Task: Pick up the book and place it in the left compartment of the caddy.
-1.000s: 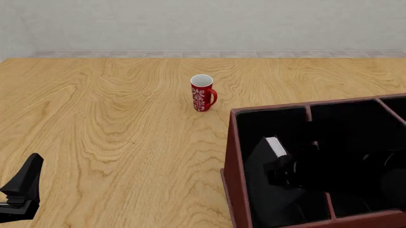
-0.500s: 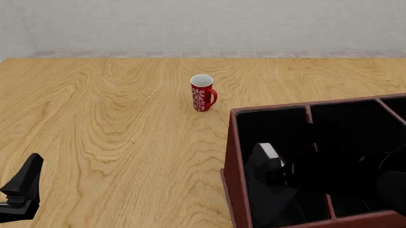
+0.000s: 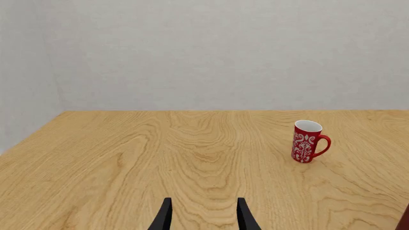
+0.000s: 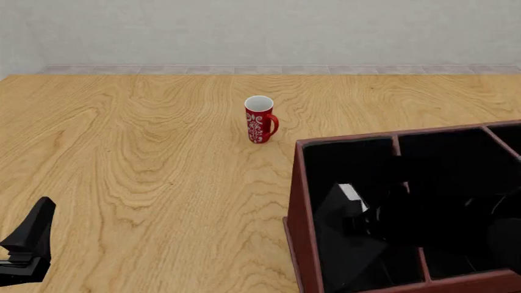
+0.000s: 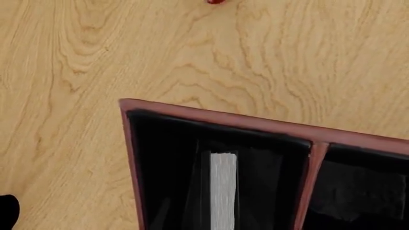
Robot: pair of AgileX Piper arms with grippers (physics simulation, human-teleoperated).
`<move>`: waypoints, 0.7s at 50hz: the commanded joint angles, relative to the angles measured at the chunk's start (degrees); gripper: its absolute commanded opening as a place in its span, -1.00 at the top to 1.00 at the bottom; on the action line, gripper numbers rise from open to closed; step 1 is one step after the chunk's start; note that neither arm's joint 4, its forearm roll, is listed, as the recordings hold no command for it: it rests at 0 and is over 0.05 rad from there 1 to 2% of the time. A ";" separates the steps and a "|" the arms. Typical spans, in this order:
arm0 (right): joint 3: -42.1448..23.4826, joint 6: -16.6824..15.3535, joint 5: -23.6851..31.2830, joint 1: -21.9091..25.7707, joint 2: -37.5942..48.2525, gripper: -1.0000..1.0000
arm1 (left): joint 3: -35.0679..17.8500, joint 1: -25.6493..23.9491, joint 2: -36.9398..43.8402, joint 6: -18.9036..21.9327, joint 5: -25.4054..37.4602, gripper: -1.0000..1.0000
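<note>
Sitting tilted inside the left compartment of the caddy, book; right jaws' state I can't tell, left jaws spread.

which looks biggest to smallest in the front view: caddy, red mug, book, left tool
1. caddy, by far the largest, though cut off by the frame.
2. book, black against the black lining, so its outline is unclear.
3. left tool and red mug: look similar; the tool is nearer the camera and cropped, so unranked.
</note>
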 commanded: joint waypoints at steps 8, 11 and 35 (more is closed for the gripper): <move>-3.56 -1.80 6.36 -0.82 -4.91 -1.00 | 0.29 0.02 -0.16 -0.03 -0.08 -1.00; -4.40 -2.77 8.02 -1.59 -6.35 -1.00 | 0.29 0.02 -0.13 -0.06 -0.08 -1.00; -7.02 -4.93 19.64 -2.34 -18.50 -1.00 | 0.29 0.02 -0.14 -0.05 -0.08 -1.00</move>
